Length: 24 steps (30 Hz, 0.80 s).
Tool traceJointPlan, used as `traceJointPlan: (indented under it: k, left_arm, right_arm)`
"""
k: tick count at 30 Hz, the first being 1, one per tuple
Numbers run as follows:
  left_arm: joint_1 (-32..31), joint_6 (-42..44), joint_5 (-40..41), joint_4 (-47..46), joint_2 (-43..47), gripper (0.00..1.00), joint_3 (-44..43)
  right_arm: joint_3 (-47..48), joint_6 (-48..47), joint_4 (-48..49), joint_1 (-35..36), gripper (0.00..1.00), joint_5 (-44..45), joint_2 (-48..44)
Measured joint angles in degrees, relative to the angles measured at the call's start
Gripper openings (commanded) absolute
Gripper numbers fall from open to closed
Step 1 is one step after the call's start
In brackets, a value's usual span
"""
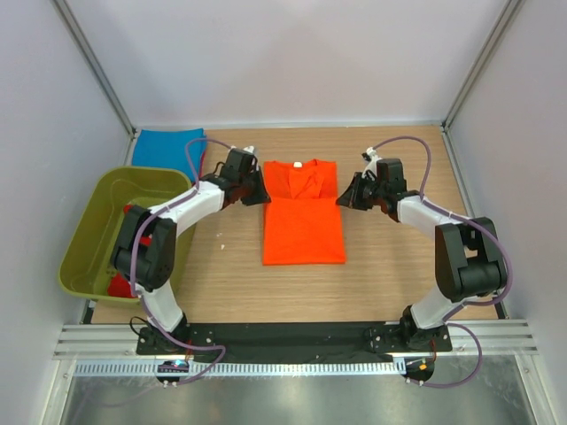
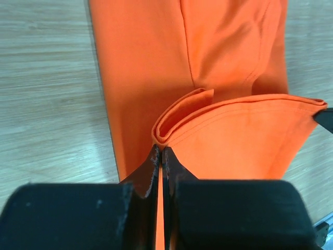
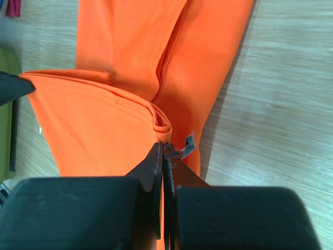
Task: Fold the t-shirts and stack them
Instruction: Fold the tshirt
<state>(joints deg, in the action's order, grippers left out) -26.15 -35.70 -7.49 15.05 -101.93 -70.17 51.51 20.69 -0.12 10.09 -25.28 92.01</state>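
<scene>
A bright orange t-shirt point(image 1: 303, 221) lies folded into a long strip in the middle of the table, its white neck label point(image 1: 299, 165) at the far end. My left gripper point(image 1: 259, 190) is shut on the shirt's far left edge, and in the left wrist view the closed tips point(image 2: 162, 151) pinch a doubled fold of orange cloth point(image 2: 234, 135). My right gripper point(image 1: 345, 197) is shut on the far right edge, its tips point(image 3: 164, 148) clamping the fold point(image 3: 93, 120). The pinched edge is raised and stretched between the two grippers. A blue t-shirt point(image 1: 166, 146) lies at the back left.
An olive-green tub point(image 1: 93, 226) stands at the left edge with red cloth point(image 1: 120, 285) inside. Bare wooden table point(image 1: 221, 283) surrounds the orange shirt. White walls close in the back and both sides.
</scene>
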Motion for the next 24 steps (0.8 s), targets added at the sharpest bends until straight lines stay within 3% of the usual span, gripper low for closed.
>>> traceJointPlan:
  k: [7, 18, 21, 23, 24]
  left_arm:
    - [0.0, -0.09, 2.73, -0.02, 0.44, 0.0, 1.01]
    - [0.24, 0.22, 3.98, -1.38, -8.22, 0.0, 0.66]
    - [0.31, 0.48, 3.82, -2.21, -8.22, 0.09, 0.46]
    - [0.31, 0.61, 3.96, -2.21, -8.22, 0.2, 0.46]
    - [0.28, 0.72, 4.28, -2.21, -8.22, 0.3, 0.46]
  right_arm:
    - [-0.66, 0.46, 4.04, 0.04, 0.01, 0.72, -0.04]
    - [-0.83, 0.68, 7.87, 0.07, 0.02, 2.8, 8.22]
    - [-0.83, 0.7, 7.8, 0.07, 0.02, 3.54, 9.03]
    - [-0.83, 0.72, 7.93, 0.07, 0.03, 3.89, 8.98]
    - [-0.83, 0.79, 7.89, 0.07, 0.06, 4.2, 8.98]
